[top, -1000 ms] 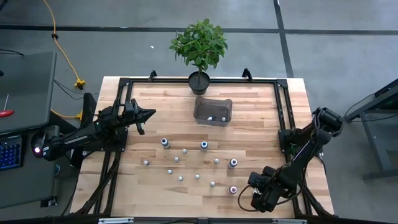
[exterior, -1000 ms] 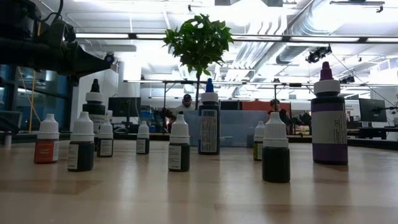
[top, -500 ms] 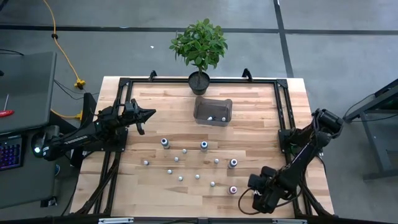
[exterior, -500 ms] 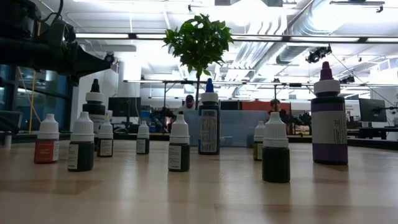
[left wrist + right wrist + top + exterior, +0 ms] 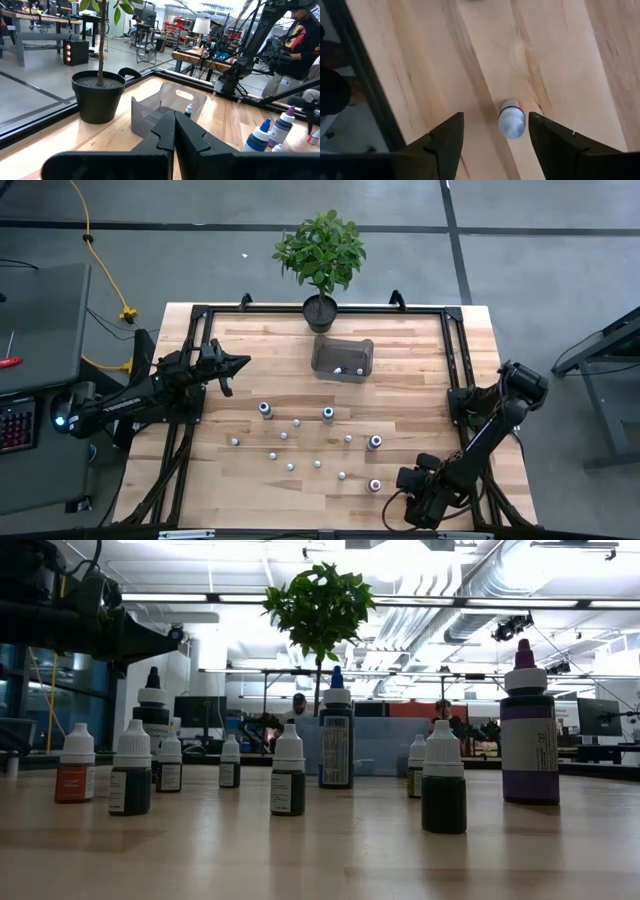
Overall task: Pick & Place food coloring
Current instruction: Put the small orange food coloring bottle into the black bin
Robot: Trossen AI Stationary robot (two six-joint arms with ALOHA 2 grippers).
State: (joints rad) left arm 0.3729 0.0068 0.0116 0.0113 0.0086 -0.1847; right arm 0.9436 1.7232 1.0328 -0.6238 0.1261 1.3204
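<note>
Right tool lining up on the red-labeled bottle at the near edge of the desk

The right tool (image 5: 495,137), jaws spread wide and empty, hangs over the red-labeled bottle (image 5: 375,485), the bottle nearest the front and farthest from the clear bin (image 5: 342,358); next it likely needs to drop, close on the cap and carry it to the bin. The other food coloring bottles (image 5: 296,423) stand scattered between that bottle and the bin, two already inside. Left of the bin, the left tool (image 5: 238,363) waits closed.

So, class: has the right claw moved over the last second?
Yes. In the high view the right claw has slid toward the table's near edge, drawing level with the red-labeled bottle.
</note>
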